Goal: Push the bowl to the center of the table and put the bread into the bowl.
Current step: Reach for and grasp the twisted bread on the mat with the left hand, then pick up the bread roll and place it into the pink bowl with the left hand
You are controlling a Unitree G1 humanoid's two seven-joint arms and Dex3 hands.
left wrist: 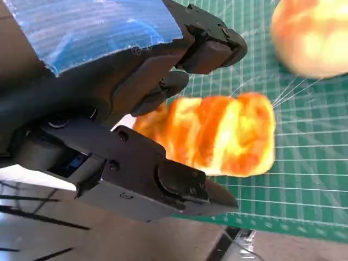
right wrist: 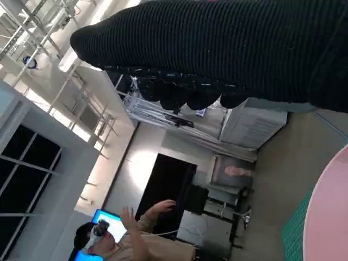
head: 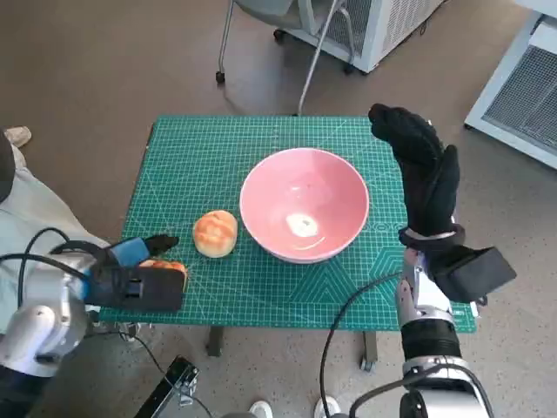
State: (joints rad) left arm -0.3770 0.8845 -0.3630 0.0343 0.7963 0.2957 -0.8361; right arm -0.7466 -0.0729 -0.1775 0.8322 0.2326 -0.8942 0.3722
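The pink bowl (head: 305, 205) stands upright near the middle of the green mat (head: 191, 157); its rim (right wrist: 331, 217) also shows in the right wrist view. A round bread roll (head: 215, 232) lies just left of the bowl. A toasted oblong bread (left wrist: 217, 133) lies at the mat's front left corner, and my left hand (head: 139, 279) is around it with its fingers (left wrist: 206, 49) and thumb open. My gloved right hand (head: 426, 174) is raised flat to the right of the bowl, a small gap from the rim, holding nothing.
The round roll (left wrist: 312, 35) lies close beyond the oblong bread. The table's front edge (head: 261, 324) runs just on the near side of my left hand. A chair base (head: 261, 43) and white cabinets (head: 522, 96) stand past the table. A person (right wrist: 125, 239) is far off.
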